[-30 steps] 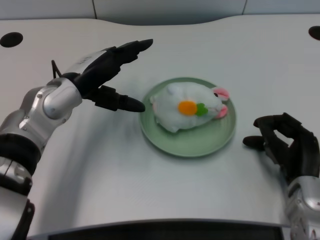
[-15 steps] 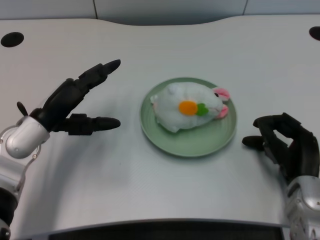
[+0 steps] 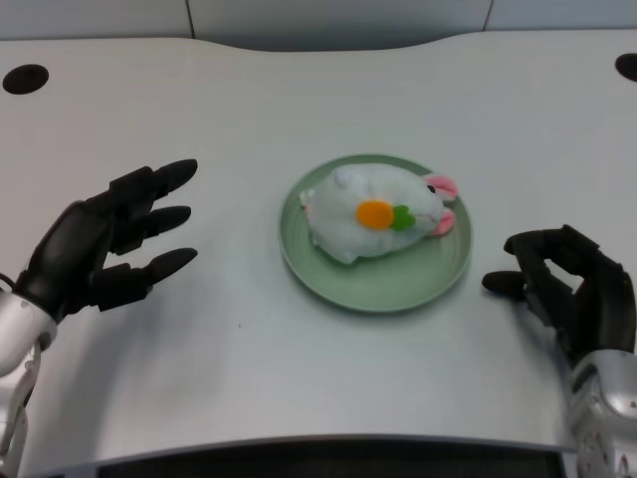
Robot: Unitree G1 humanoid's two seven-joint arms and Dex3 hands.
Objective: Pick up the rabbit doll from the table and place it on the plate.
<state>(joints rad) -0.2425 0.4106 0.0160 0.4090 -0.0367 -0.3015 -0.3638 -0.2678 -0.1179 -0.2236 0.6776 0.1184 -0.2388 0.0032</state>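
A white rabbit doll (image 3: 370,212) with pink ears and an orange carrot patch lies on its side on the round green plate (image 3: 374,285) at the middle of the table. My left hand (image 3: 98,241) hovers well to the left of the plate, fingers spread apart and holding nothing. A wide strip of bare table separates it from the plate's rim.
My right hand (image 3: 569,286) rests at the right, just beyond the plate's edge, fingers curled. Dark round holes sit in the table at the far left (image 3: 24,79) and far right (image 3: 627,66) corners. The table's front edge runs along the bottom.
My left hand has drawn back from beside the plate, moving left and toward me. The doll and plate have stayed put.
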